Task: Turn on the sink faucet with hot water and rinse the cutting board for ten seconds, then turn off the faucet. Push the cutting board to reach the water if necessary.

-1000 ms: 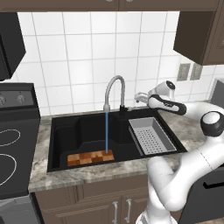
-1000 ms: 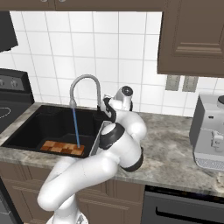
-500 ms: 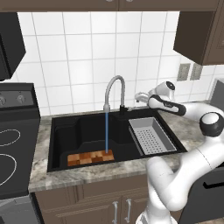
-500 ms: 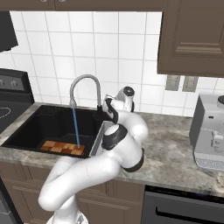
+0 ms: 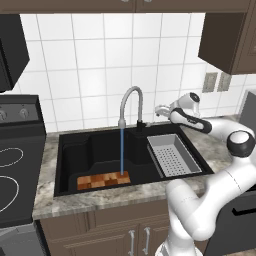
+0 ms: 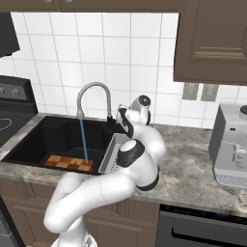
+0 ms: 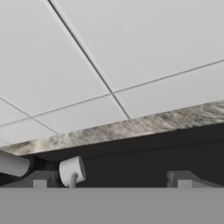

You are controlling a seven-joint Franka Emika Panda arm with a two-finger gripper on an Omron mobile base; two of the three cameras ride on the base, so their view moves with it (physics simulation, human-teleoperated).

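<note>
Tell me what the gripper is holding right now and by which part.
Nothing. The gripper hangs open beside the faucet, just right of its base, with the faucet lever between its jaws but not gripped; water runs onto the cutting board.

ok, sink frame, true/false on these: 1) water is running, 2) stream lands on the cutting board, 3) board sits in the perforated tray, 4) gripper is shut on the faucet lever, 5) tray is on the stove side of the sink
1) Water is running from the faucet: true.
2) The stream lands on the cutting board: true, it meets the board's end nearest the tray.
3) The board sits in the perforated tray: false, it lies on the floor of the sink, apart from the tray.
4) The gripper is shut on the lever: false, its jaws stand open, beside the faucet base and holding nothing.
5) The tray is on the stove side: false, it is at the end of the sink away from the stove.
</note>
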